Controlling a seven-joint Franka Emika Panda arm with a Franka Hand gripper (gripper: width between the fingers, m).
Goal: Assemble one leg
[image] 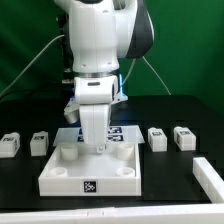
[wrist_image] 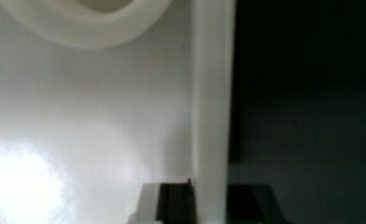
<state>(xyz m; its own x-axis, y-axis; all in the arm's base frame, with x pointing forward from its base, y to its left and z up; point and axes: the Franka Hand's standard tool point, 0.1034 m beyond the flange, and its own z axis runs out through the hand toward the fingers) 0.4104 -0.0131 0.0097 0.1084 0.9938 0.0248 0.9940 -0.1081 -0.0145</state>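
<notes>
1. One flat black surface (image: 30,185), carrying everything else, with a green backdrop (image: 190,40) behind it.
2. One white robot arm (image: 100,40), hanging straight down over the middle of the scene.
3. One large flat white square panel (image: 60,175) with round corner holes, lying flat on the surface at front centre of the exterior view. A small black-and-white tag (image: 88,186) on its near wall. In the wrist view, seen close as a pale plane (wrist_image: 73,120) with one round hole (wrist_image: 95,8) and a raised rim (wrist_image: 212,100) beside the dark surface.
4. One thin flat white marker board (image: 120,131), just behind the panel, partly hidden by the claw.
5. One further white part (image: 208,180) at the exterior view's right edge, cut off by the frame; kind unclear.
6. One claw (image: 93,143), down at the panel's far edge. In the blurred wrist view (wrist_image: 212,200), two dark fingers (wrist_image: 171,205) set against either side of the rim, no gap visible: clamped on the panel's rim.
7. Four small white plastic block-like legs with square tags. Two to the exterior view's left of the panel (image: 10,145) (image: 40,143), two to its right (image: 157,138) (image: 183,137). All loose on the surface, apart from the claw.
</notes>
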